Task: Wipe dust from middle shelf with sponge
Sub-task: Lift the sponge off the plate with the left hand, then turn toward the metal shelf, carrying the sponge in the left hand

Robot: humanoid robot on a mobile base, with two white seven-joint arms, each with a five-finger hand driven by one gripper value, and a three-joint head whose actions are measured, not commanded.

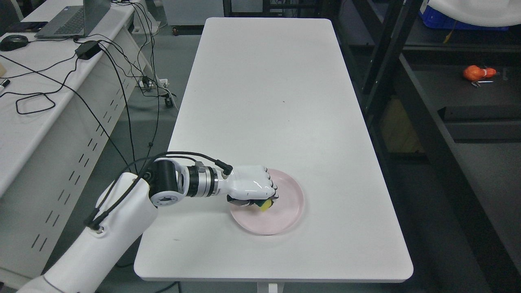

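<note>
A long white table (268,101) runs down the middle of the room over a grey floor, with a second white desk (36,122) along the left wall carrying a laptop (73,18), a black power brick (87,49) and trailing cables. Dark metal shelving (407,81) stands to the right, and an orange object (478,73) lies on one of its levels. Near the table's front edge sits a pale pink plate (291,211). The robot's left hand (252,187) reaches in from the lower left and rests over the plate's left part, its fingers (270,188) curled tight around a yellow sponge (265,206), which pokes out beneath the fist and touches the plate. The right arm does not show.
</note>
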